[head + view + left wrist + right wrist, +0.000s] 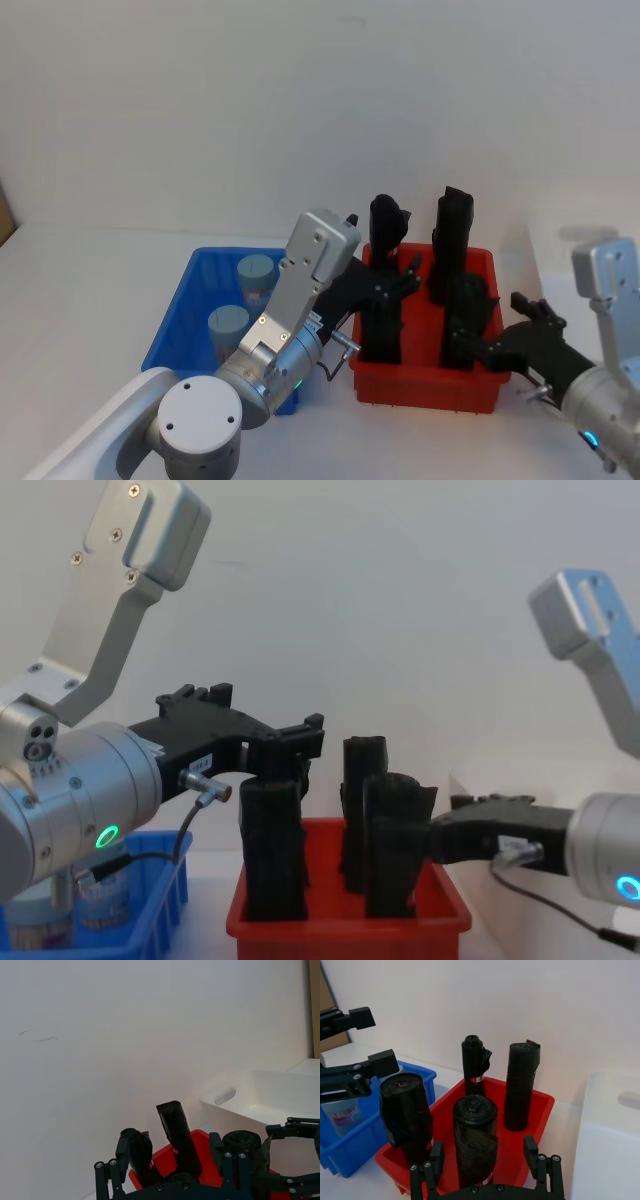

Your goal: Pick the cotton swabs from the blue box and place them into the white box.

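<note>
Two swab jars (256, 272) are standing upright in the blue box (172, 318), one behind the other, and nothing is touching them. The left pincer (392, 283) is hanging released and empty. It is not over the jars but past the box's right rim, above the red bin (425, 388), about level with the tops of the black rolls (475, 1130).

That is where I'm seeing trouble brewing. A drop from there would be closing on a roll instead of a jar, and a sideways swing toward the box could be tipping the nearest roll over.

The right pincer (505, 328) is gaping wide too, empty, hovering at the bin's near right corner and facing the rolls. The white box (612, 1125) is sitting to the right of the bin, so any jar heading there is having to cross over those rolls. Carried low, it could be clipping a roll top and slipping from a grip on smooth round plastic. With both arms crowding the bin, they could also be bumping each other.
</note>
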### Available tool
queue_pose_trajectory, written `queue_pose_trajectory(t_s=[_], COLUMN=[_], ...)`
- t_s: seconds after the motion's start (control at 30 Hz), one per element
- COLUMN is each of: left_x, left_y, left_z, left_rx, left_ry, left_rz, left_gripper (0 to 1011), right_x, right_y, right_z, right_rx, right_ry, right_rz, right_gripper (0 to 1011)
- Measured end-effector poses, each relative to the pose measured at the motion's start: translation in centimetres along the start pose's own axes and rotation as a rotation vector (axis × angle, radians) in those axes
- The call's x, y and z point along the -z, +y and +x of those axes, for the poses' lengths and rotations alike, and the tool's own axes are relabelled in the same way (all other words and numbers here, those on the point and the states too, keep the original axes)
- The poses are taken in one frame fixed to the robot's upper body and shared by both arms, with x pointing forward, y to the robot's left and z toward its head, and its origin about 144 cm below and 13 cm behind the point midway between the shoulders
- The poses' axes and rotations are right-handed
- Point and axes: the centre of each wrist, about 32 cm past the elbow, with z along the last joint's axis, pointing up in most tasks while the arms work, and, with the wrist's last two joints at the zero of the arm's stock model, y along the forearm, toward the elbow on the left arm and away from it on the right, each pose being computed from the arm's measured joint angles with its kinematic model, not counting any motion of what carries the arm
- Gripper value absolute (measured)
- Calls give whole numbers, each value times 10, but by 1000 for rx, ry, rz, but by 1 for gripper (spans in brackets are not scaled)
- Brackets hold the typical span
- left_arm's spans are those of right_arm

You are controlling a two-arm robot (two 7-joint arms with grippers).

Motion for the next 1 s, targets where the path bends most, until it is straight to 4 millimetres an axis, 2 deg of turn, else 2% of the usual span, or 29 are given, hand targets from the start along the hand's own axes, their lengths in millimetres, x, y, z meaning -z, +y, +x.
queue_pose_trajectory(t_s=[0.87,1.0], left_x=[0,0], left_y=[0,0], left_z=[0,0], left_rx=[0,0], left_ry=[0,0], left_rz=[0,0], left_gripper=[1004,1004], right_x=[4,5], right_y=[40,43], right_z=[-25,-27], right_rx=[47,53], right_ry=[1,1], right_rz=[-19,-21], right_gripper=[1000,920])
